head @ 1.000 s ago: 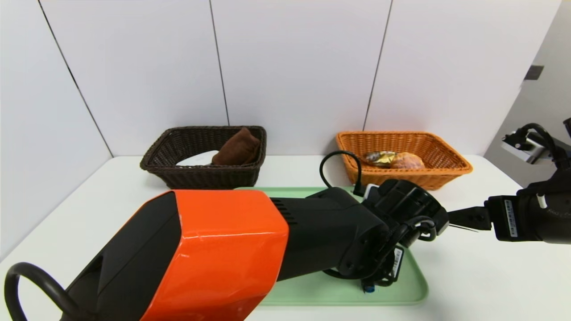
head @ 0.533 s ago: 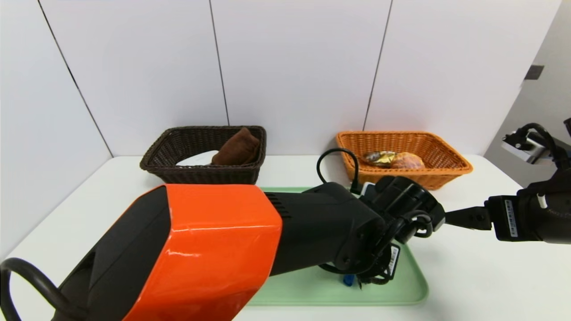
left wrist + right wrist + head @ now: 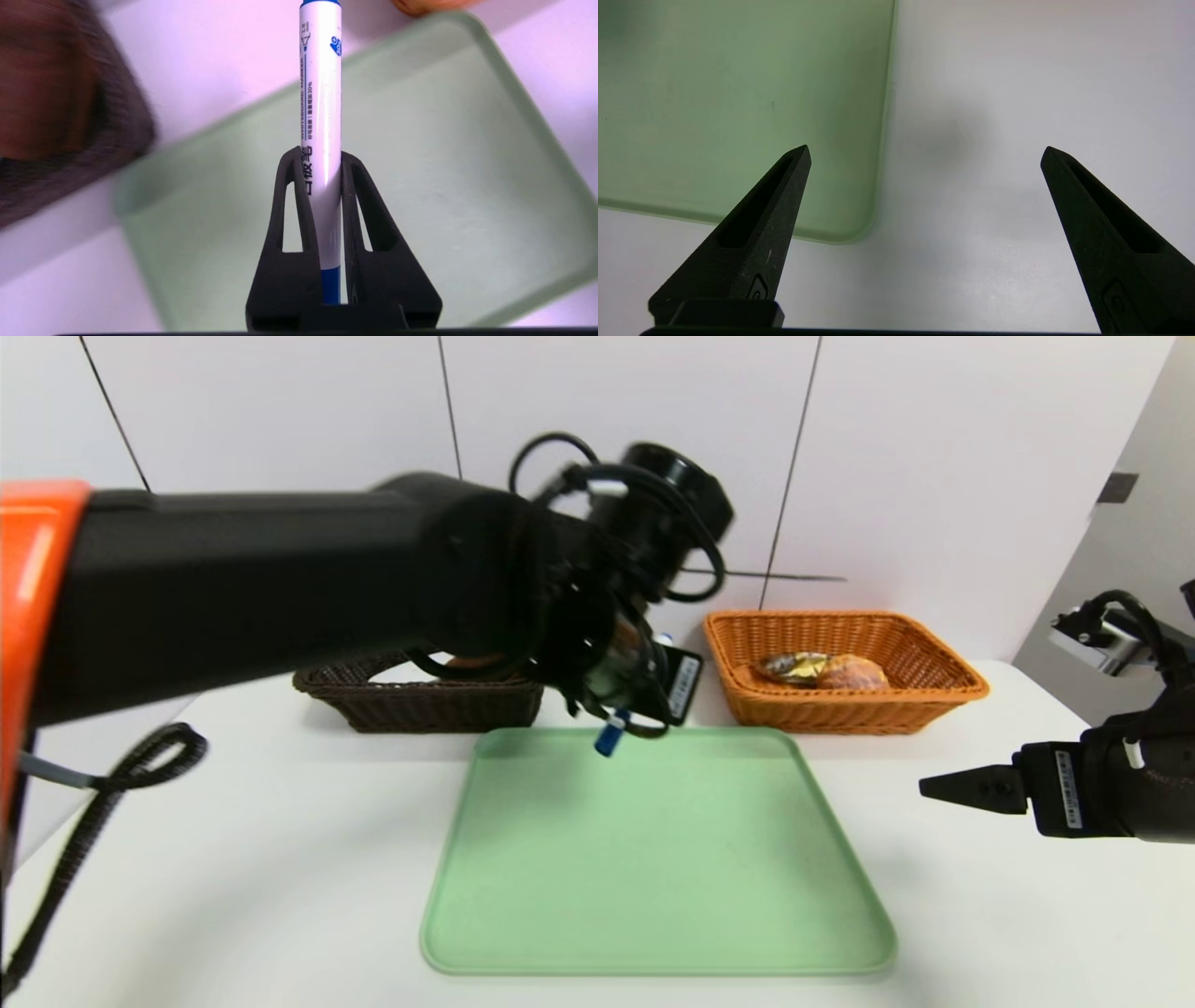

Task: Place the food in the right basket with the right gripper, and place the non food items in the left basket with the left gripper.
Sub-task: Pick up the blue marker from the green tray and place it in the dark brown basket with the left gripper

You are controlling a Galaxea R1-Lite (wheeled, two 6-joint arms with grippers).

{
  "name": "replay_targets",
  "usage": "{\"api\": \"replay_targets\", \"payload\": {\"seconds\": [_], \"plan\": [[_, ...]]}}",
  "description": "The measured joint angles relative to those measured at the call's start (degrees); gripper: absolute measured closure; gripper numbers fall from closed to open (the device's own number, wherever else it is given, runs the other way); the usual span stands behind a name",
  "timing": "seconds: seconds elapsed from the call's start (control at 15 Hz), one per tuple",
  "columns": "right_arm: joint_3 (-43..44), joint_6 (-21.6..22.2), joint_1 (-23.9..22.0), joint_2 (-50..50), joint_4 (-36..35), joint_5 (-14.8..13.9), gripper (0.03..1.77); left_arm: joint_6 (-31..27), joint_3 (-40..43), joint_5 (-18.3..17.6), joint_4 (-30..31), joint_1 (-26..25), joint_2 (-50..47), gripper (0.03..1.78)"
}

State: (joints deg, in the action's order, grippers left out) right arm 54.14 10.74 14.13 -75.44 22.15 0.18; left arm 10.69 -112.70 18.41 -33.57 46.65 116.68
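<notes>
White table, green tray [image 3: 658, 859] in the middle. Left gripper [image 3: 321, 154] just lifted the marker [image 3: 321, 102] off the tray, pinched and now above its far edge, so basically only the drop into the brown basket [image 3: 439, 707] behind it remains. Right gripper [image 3: 926, 156] idles wide open beside the tray.
</notes>
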Motion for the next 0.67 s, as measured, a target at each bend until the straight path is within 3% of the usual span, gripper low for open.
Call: {"api": "replay_targets", "payload": {"seconds": [0.13,0.33,0.53,0.67], "plan": [[-0.2,-0.1,0.0,0.0,-1.6,0.1,0.10,-6.8,0.0,-3.8,-0.4,-6.3,-3.9,1.62],[-0.3,-0.3,0.0,-0.1,-1.6,0.1,0.10,-15.6,0.0,-13.0,-0.3,-15.3,-7.1,1.62],[-0.3,-0.4,0.0,-0.1,-1.6,0.0,0.10,-27.1,0.0,-22.1,0.1,-23.7,-7.2,1.62],[-0.5,-0.5,0.0,-0.1,-1.6,0.0,0.10,-34.9,0.0,-25.8,0.2,-27.9,-6.1,1.62]]}}
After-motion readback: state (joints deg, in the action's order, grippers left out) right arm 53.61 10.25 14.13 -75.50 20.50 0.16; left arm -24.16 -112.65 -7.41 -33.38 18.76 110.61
